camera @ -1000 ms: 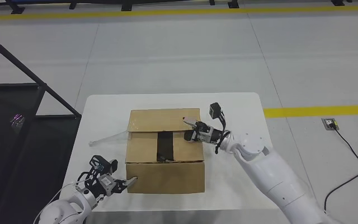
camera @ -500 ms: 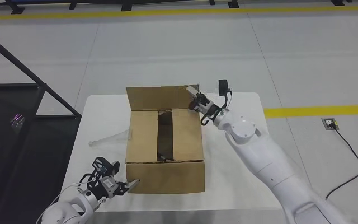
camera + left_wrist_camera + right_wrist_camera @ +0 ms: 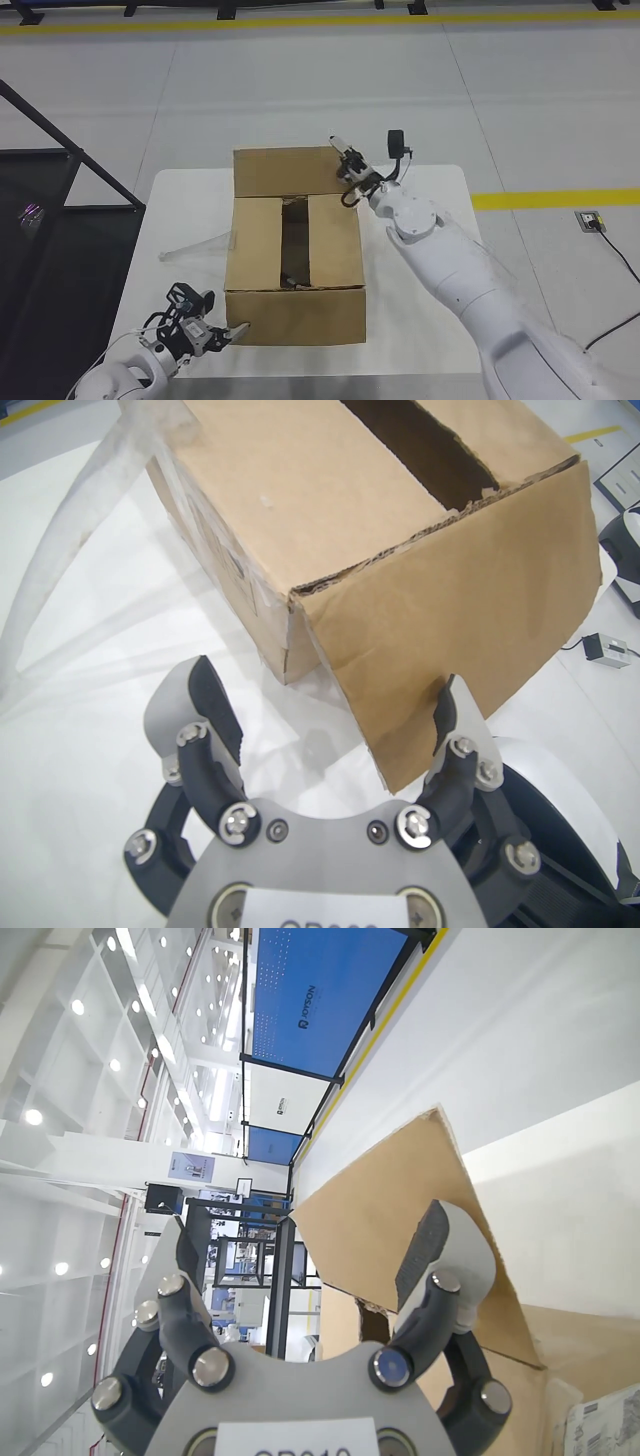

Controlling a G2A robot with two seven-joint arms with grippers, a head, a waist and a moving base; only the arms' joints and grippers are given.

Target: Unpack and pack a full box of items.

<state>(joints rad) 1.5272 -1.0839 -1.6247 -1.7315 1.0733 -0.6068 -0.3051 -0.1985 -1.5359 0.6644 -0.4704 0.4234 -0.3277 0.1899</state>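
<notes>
Far flap (image 3: 288,171), moved: a second ago it lay flat over the box (image 3: 335,245); now it stands folded back at the far side, and the right gripper (image 3: 345,160) has risen with it to its right corner. Top view, remainder: box mid-table (image 3: 420,300), two inner flaps (image 3: 255,240) closed with a dark gap between them, contents not discernible; near flap (image 3: 295,315) hanging down the front; left gripper (image 3: 228,331) near the box's front left corner; loose tape strip (image 3: 195,245) on the table beside the box. Left wrist view: left gripper (image 3: 325,670) spread wide, gripping nothing, with the near flap's (image 3: 450,590) lower corner between its fingers; the cardboard edge is ragged. Right wrist view: right gripper (image 3: 305,1223) spread wide, one finger in front of the far flap (image 3: 370,1208), nothing pinched. Hazards, as you judge them: unheld, the far flap may spring back over the opening; a pull on the near flap may tear the frayed corner or drag the box toward the table's front edge.
</notes>
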